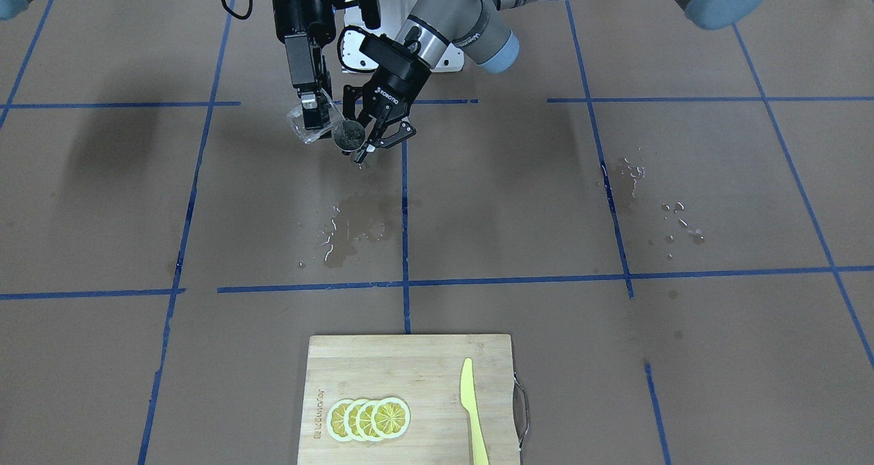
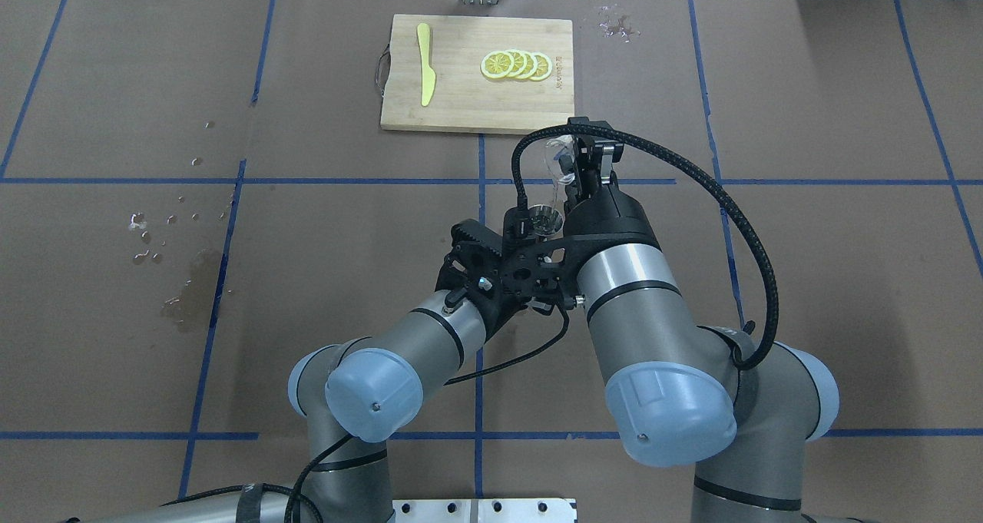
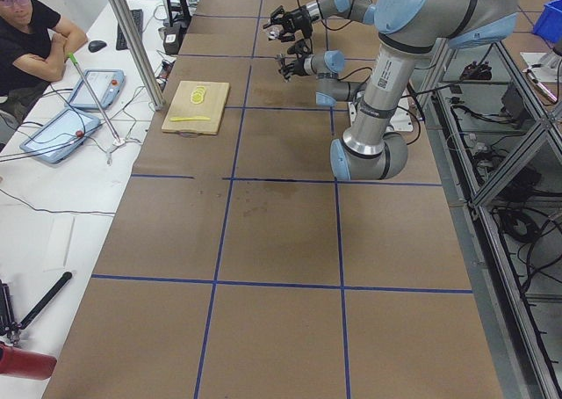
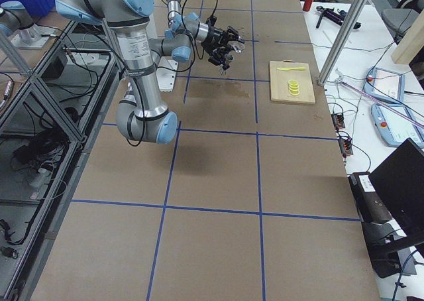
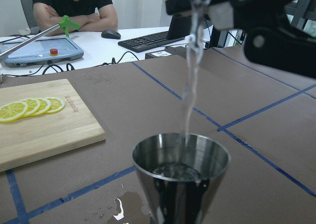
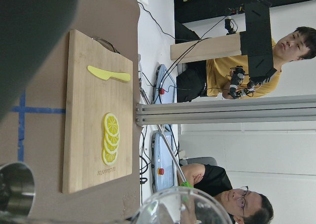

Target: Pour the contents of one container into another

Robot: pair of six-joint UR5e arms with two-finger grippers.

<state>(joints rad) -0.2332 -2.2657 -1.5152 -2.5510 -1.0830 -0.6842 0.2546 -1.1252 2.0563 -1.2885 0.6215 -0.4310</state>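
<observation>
Water (image 5: 190, 76) runs from the tilted glass cup (image 1: 305, 125), clamped in the right gripper (image 1: 311, 112) upper left of centre, into the jigger (image 1: 349, 135) pinched by the left gripper (image 1: 374, 136) just beside it. Puddles (image 1: 351, 229) below hint at the risk: if cup or jigger drifts, the stream misses onto the table (image 1: 519, 199).
</observation>
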